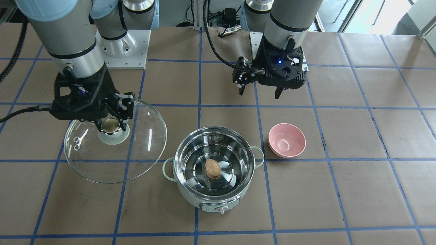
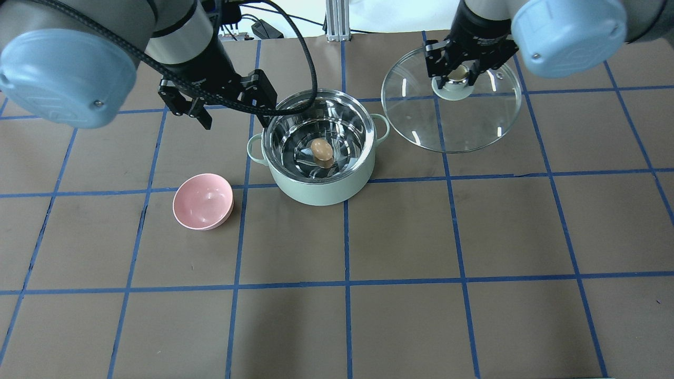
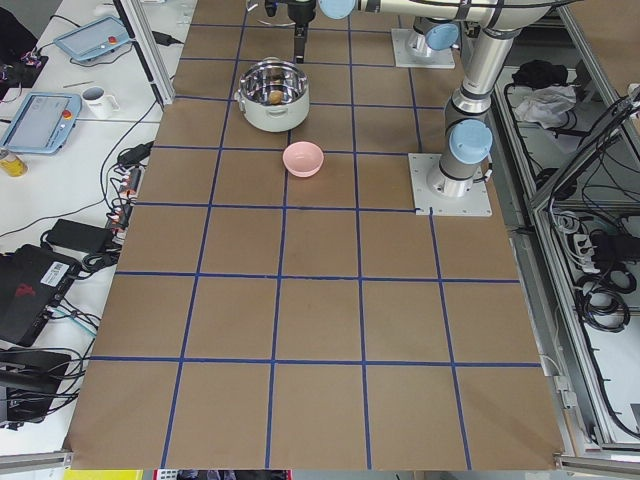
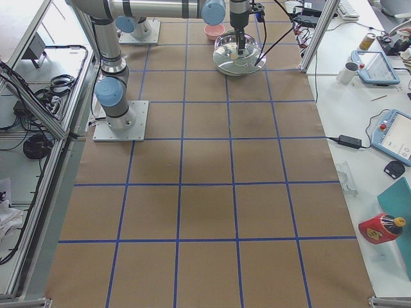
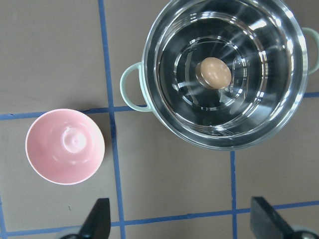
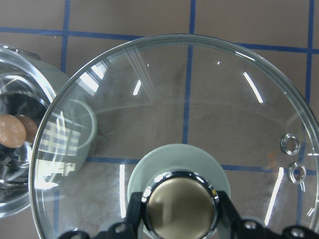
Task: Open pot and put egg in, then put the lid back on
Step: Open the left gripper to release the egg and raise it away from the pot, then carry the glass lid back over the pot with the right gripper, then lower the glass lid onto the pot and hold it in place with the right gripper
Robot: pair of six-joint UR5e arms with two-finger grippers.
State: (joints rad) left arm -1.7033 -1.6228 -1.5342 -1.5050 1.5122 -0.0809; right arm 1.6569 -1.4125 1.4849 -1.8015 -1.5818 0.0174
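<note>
The mint-green pot stands open at mid-table, also in the overhead view and the left wrist view. The tan egg lies on the pot's steel bottom. My right gripper is shut on the knob of the glass lid and holds it beside the pot, apparently off the table. My left gripper is open and empty, raised behind the pot.
An empty pink bowl sits on the table next to the pot on my left side. Brown paper with blue tape lines covers the table. Both arm bases stand at the robot's edge.
</note>
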